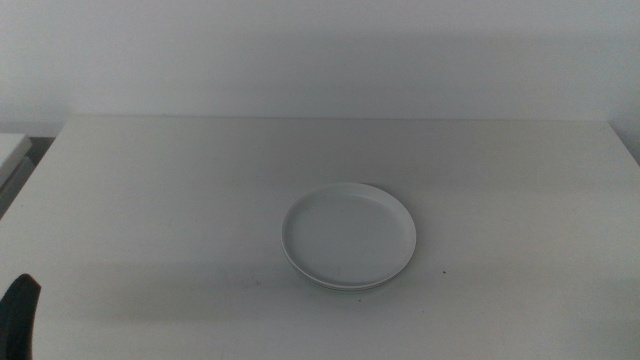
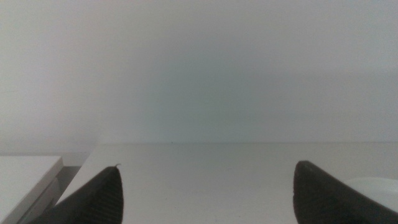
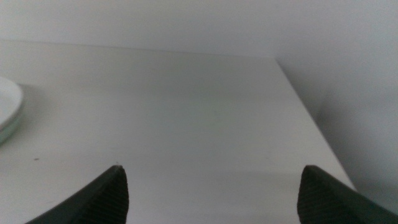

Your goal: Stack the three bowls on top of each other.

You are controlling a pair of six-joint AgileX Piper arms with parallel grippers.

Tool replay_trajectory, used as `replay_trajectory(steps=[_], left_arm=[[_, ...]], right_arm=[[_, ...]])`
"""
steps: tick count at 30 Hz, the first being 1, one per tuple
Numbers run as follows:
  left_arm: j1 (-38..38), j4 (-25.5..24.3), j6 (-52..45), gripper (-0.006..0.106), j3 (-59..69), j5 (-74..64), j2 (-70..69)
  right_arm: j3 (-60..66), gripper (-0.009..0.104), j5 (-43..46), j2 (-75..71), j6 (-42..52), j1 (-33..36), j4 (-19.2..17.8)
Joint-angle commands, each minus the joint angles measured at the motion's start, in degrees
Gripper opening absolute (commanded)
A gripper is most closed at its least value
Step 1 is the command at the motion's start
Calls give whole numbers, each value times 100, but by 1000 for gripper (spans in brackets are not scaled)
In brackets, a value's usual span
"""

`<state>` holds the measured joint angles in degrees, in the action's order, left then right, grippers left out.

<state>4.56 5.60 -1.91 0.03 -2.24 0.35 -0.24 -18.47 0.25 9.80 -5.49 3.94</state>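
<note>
The shallow round bowls (image 1: pixel 349 236) sit nested in one stack mid-table, apparently finished, with left gripper (image 2: pixel 205 190) and right gripper (image 3: pixel 211 193) both spread empty, well apart from it.

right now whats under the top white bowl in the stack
Under the top white bowl, only a thin mint green rim peeks out along the stack's near edge. Whether a third bowl sits between them cannot be seen; the top bowl covers everything else.
</note>
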Motion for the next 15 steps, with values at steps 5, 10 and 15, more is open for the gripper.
replay_trajectory(steps=[5,10,15], left_arm=[[-120,27,37,94,-3,5,-35],[-476,41,37,94,-3,-73,-35],[-621,41,37,94,-3,-102,-35]], right_arm=[[24,92,39,-25,18,554,-8],[24,92,244,-25,18,929,-594],[24,92,743,-25,18,948,-540]])
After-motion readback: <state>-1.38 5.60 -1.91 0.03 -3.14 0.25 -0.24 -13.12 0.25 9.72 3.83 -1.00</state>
